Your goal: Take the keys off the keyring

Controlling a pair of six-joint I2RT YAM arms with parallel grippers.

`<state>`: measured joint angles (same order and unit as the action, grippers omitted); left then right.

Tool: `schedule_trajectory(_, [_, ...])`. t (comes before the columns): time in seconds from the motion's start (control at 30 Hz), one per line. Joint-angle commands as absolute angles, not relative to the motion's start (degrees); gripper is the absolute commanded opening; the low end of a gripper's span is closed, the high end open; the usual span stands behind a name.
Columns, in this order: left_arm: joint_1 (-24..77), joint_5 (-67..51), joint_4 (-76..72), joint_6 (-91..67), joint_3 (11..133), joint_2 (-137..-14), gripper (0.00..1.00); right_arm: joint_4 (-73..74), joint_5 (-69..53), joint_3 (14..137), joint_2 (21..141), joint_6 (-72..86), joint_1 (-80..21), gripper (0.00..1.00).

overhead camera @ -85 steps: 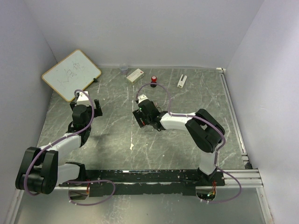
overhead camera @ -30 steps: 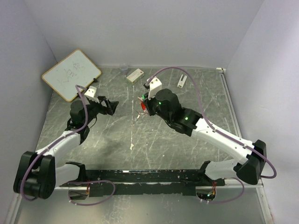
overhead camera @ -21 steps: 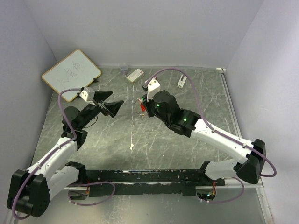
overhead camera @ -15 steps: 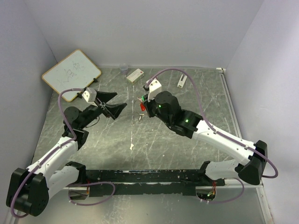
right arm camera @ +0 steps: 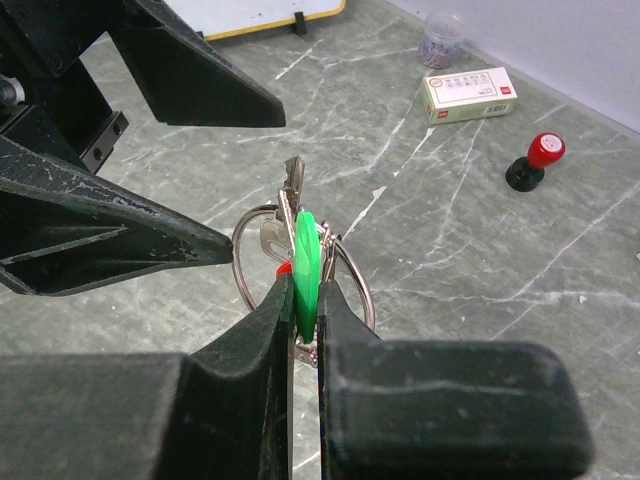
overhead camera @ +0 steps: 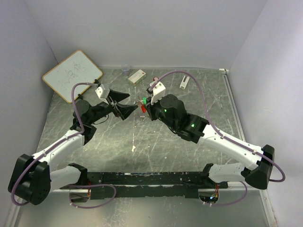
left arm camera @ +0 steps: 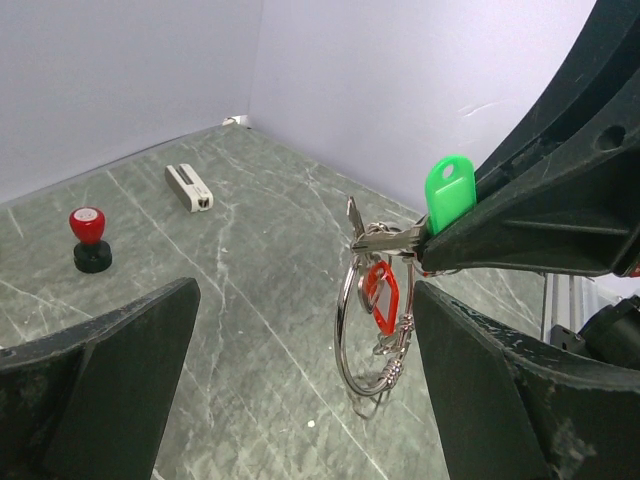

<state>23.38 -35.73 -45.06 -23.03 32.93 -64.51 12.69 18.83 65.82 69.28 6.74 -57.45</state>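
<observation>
My right gripper (right arm camera: 305, 285) is shut on the green head of one of the keys (right arm camera: 307, 262) and holds the bunch above the table. The silver keyring (left arm camera: 352, 330) hangs below it, and the red-headed key (left arm camera: 381, 297) hangs inside the loop. In the top view the green key (overhead camera: 144, 100) and the red key (overhead camera: 143, 109) sit at the right gripper's (overhead camera: 147, 106) tip. My left gripper (overhead camera: 131, 102) is open. In the left wrist view its fingers (left arm camera: 100, 380) stand wide on either side of the hanging ring, not touching it.
A whiteboard (overhead camera: 72, 75) leans at the back left. A white box (overhead camera: 137, 76), a clear cup (overhead camera: 125, 70), a black stamp with a red cap (left arm camera: 90, 240) and a small white block (overhead camera: 183, 82) lie along the back of the table.
</observation>
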Motion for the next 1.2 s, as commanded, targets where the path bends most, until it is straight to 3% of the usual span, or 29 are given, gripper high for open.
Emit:
schedule_trajectory(0.0, [24.3,-34.0,-44.0,-22.5,34.7,-64.8,0.99,10.0,18.6,65.6,67.9,6.7,-58.1,0.00])
schedule_trajectory(0.2, [24.5,-29.9,-39.3,-21.2,34.8,-63.6,1.00,9.8,19.2,65.7,68.1,6.5,-58.4,0.00])
schedule_trajectory(0.33, [24.5,-31.7,-39.8,-20.9,33.6,-63.5,0.81,9.7,19.7,66.0,68.2,6.3,-58.6,0.00])
schedule_trajectory(0.9, [24.8,-42.4,-49.8,-24.8,31.0,-67.0,0.56,6.3,19.3,65.5,68.8,6.4,-59.0,0.00])
schedule_trajectory(1.1, [25.1,-44.2,-53.3,-25.9,30.7,-67.8,0.11,5.4,19.5,65.9,70.3,5.9,-59.1,0.00])
schedule_trajectory(1.17, [25.1,-42.9,-49.0,-23.3,32.0,-67.1,0.07,4.9,20.9,65.4,70.2,5.4,-59.3,0.00])
